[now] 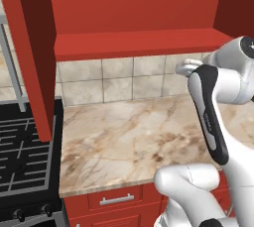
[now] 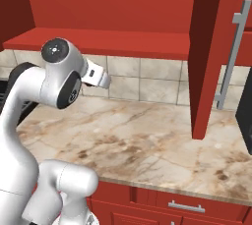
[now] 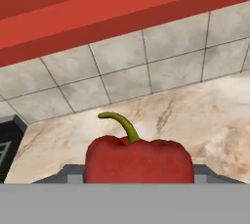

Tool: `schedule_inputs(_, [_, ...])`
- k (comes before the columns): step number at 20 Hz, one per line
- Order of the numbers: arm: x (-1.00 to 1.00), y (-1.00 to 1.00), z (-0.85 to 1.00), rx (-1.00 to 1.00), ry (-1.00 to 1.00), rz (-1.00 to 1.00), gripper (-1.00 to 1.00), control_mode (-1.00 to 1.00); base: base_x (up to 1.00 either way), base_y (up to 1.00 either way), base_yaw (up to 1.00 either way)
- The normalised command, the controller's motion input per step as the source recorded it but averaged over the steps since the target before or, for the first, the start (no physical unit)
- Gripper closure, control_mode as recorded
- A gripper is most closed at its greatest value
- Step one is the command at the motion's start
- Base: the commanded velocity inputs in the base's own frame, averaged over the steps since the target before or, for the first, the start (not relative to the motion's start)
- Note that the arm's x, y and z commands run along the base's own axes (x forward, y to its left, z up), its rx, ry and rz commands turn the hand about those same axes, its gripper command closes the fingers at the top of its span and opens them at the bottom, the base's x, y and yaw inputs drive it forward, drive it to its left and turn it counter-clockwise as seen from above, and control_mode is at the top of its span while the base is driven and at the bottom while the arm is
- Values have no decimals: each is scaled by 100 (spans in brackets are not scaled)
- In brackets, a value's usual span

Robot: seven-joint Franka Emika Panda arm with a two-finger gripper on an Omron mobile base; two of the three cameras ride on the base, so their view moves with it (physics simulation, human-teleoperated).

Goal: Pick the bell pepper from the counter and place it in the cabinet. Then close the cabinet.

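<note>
In my hand view the pepper (image 3: 139, 161) sits right at the bottom, dark red and glossy, its green stem (image 3: 120, 124) curving up and to the left. It sits between the gripper's (image 3: 139, 176) two tips, which show as grey stubs at either flank of the fruit, so I read the jaws as clamped on the pepper. It is lifted clear of the counter (image 3: 195, 115), whose beige, brown-veined slab runs away behind it.

From the left base view I see the arm (image 1: 211, 117) rising from the lower right, its white hand reaching toward the tiled wall (image 1: 119, 80) just under the cabinet's floor; the pepper itself is hidden there by the arm. The right base view shows the same hand (image 2: 96, 77) held out above the counter (image 2: 147, 140), near the wall and below the cabinet (image 2: 113, 17).

Beneath the counter's front edge I see a red drawer (image 1: 116, 198) with a short silver handle. A black stove (image 1: 25, 156) sits just beside the counter's left end.

Farther back, the grey tiles fill the strip between counter and cabinet. The cabinet stands open: one door (image 1: 34, 52) swings out on the left, over the stove's edge, and the other door (image 2: 216, 47) hangs out on the right with its long silver handle (image 2: 231, 57) showing. The red shelf (image 1: 139, 42) inside is bare where I can see it.
</note>
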Motion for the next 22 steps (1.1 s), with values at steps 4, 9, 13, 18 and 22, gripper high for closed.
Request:
schedule_inputs(4, [0, 0, 98, 0, -14, 0, 100, -100, 0, 0, 0])
schedule_inputs(9, [9, 0, 68, 0, -18, 0, 100, -100, 0, 0, 0])
schedule_inputs(13, [34, 0, 28, 0, -23, 0, 100, -100, 0, 0, 0])
schedule_inputs(18, [53, 0, 3, 0, -8, 0, 100, -100, 0, 0, 0])
schedule_inputs(22, [67, 2, 0, 0, 0, 0, 100, -100, 0, 0, 0])
